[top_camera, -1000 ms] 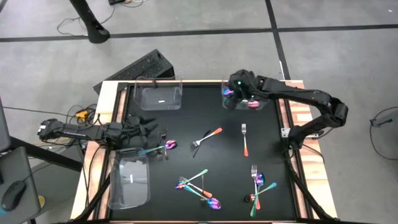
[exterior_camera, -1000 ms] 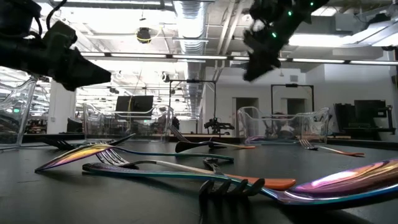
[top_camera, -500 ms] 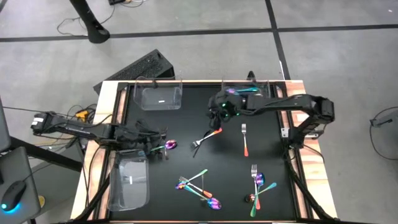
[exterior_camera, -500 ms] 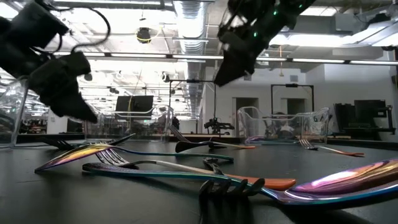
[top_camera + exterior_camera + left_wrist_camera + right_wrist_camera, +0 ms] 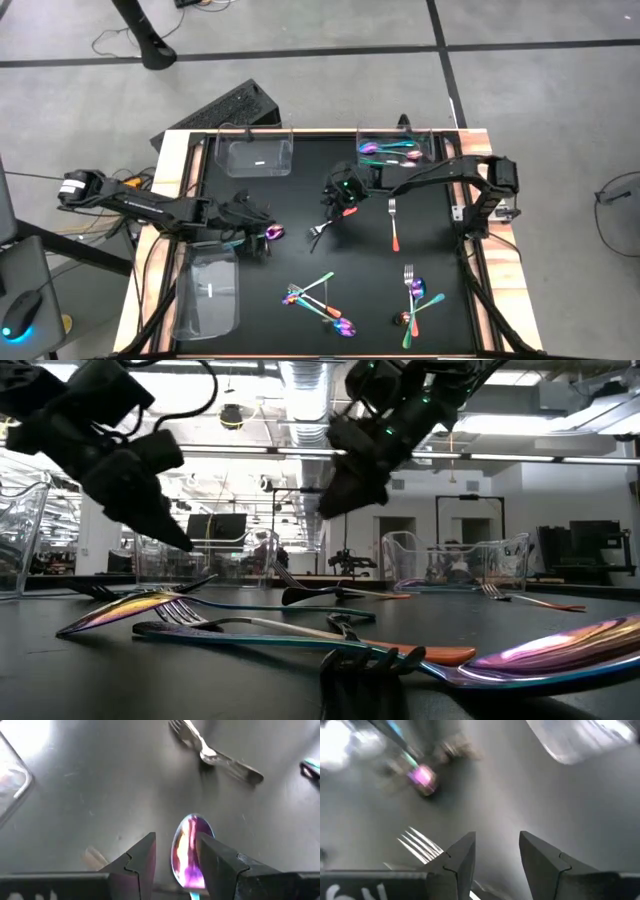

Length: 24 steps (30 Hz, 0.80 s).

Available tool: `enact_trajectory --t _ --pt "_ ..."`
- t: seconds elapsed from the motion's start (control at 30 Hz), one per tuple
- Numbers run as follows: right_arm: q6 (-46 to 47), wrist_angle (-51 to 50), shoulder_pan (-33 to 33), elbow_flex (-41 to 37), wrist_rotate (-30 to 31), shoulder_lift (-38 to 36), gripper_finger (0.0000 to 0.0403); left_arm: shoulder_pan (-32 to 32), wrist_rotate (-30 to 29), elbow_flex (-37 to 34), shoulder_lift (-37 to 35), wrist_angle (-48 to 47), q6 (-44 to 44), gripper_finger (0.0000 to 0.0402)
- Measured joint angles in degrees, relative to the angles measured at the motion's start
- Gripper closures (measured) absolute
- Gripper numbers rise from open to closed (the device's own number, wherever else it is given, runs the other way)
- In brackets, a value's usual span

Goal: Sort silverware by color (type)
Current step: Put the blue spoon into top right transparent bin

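An iridescent spoon (image 5: 272,233) lies flat on the black table, left of the middle. My left gripper (image 5: 252,226) hangs open just above it, tipped downward; in the left wrist view the spoon's bowl (image 5: 191,845) shows between the two fingers. A fork (image 5: 319,230) with silver tines lies mid-table. Over its handle end my right gripper (image 5: 339,203) hovers open, and the tines (image 5: 420,845) show beside its fingers. In the low view both grippers (image 5: 178,538) (image 5: 338,500) stand clear of the tabletop.
Clear trays stand at the far left (image 5: 258,156), the near left (image 5: 208,292) and the far right (image 5: 432,150); the far right one holds iridescent pieces. A fork (image 5: 394,222) with an orange handle lies right of the middle. Mixed silverware lies near the front (image 5: 320,300) (image 5: 415,295).
My right gripper has left the far right tray, going toward the table's left and near edge and down, and now stands over the mid-table fork. My left gripper has reached toward the table's right and tipped downward over the iridescent spoon. No silverware on the table has moved.
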Motion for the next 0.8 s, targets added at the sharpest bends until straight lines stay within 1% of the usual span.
enact_trajectory --t 0.1,0.17,0.27,0.4,0.47,0.57,0.67,0.73,0.8 --pt "0.6 0.5 1.3 -0.1 -0.8 0.2 0.0232 1.8 0.3 1.2 3.9 0.1 0.5 0.0273" --pt "0.6 0.9 2.0 -0.1 -0.7 0.2 0.0232 3.2 2.5 1.4 6.3 0.7 2.0 0.0272" --pt "0.6 0.7 2.3 -0.1 -0.7 0.2 0.0232 5.7 9.7 1.6 10.6 6.1 3.9 0.0255" --pt "0.9 0.0 2.3 -0.1 -0.7 0.2 0.0232 8.3 19.6 1.6 15.7 12.8 4.7 0.0217" --pt "1.0 -1.2 2.3 -0.1 -0.6 0.2 0.0232 9.1 22.4 1.6 17.9 14.5 4.9 0.0196" --pt "1.0 -1.7 2.3 -0.1 -0.6 0.2 0.0232 9.7 21.6 1.6 21.0 14.5 5.3 0.0173" --pt "0.9 -1.8 2.3 -0.1 -0.6 0.2 0.0232 10.1 20.4 1.8 23.4 15.3 6.1 0.0166" --pt "0.5 -1.9 2.3 -0.1 -0.6 0.2 0.0232 10.1 19.9 1.9 24.4 15.8 6.5 0.0173" --pt "0.5 -1.9 2.3 -0.1 -0.6 0.2 0.0232 10.1 19.4 1.8 24.7 16.3 7.2 0.0193"
